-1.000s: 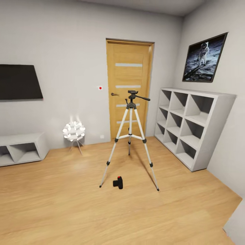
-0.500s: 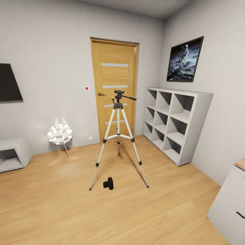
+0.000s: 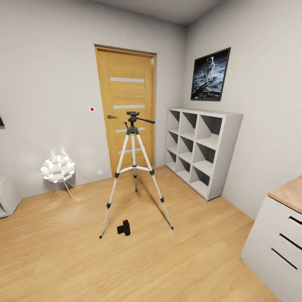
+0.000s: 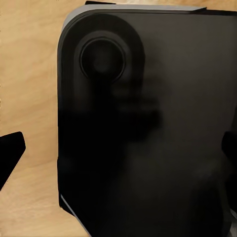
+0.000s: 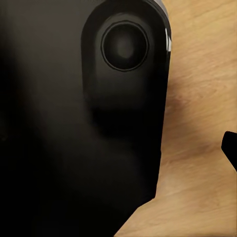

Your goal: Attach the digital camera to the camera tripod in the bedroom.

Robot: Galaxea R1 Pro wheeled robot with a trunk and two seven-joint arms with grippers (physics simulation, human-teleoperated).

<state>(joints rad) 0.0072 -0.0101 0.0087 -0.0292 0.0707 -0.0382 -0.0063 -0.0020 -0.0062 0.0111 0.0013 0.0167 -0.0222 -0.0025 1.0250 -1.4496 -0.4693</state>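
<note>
Grey-white walls and a light wood floor (image 3: 176, 260) enclose the bedroom, with an oak door (image 3: 126, 107) on the far wall and a grey cube shelf (image 3: 201, 147) to the right. The camera tripod (image 3: 133, 167) stands upright in front of the door, legs spread. The digital camera (image 3: 123, 227) lies on the floor between the two front feet, near the left one but not touching either. A white ball lamp (image 3: 58, 168) stands well apart to the left; a white drawer unit (image 3: 277, 243) sits near right.

Tool state: both wrist views show dark robot housing over floor; whether either tool is apart or together cannot be told.

Hazards, as judged: approaching the camera may bump a tripod leg and topple the stand. A low floor pick risks pushing the small camera away instead of gripping it.
</note>
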